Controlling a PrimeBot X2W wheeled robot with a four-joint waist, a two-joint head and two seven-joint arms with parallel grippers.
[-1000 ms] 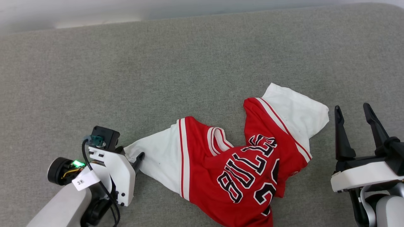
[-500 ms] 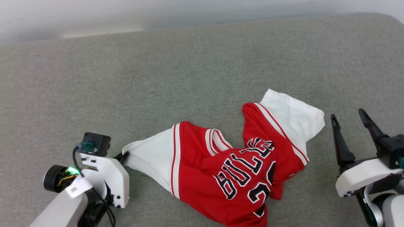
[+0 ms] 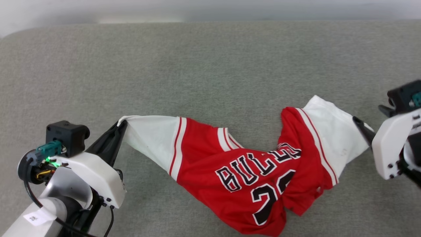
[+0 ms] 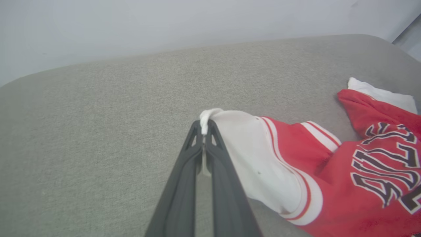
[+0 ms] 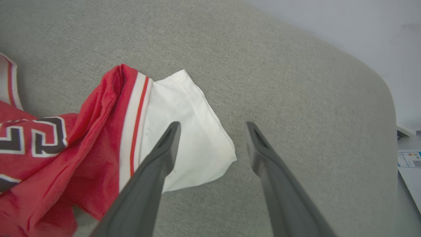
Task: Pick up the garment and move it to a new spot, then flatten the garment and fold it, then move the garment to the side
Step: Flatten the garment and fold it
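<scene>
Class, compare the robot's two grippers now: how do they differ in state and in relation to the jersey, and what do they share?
The left gripper is shut, pinching a white sleeve; the right gripper is open, holding nothing. The left gripper pulls its sleeve taut; the right gripper's fingers flank a slack corner of the other sleeve. Both have two dark fingers, at opposite ends of the garment.
</scene>
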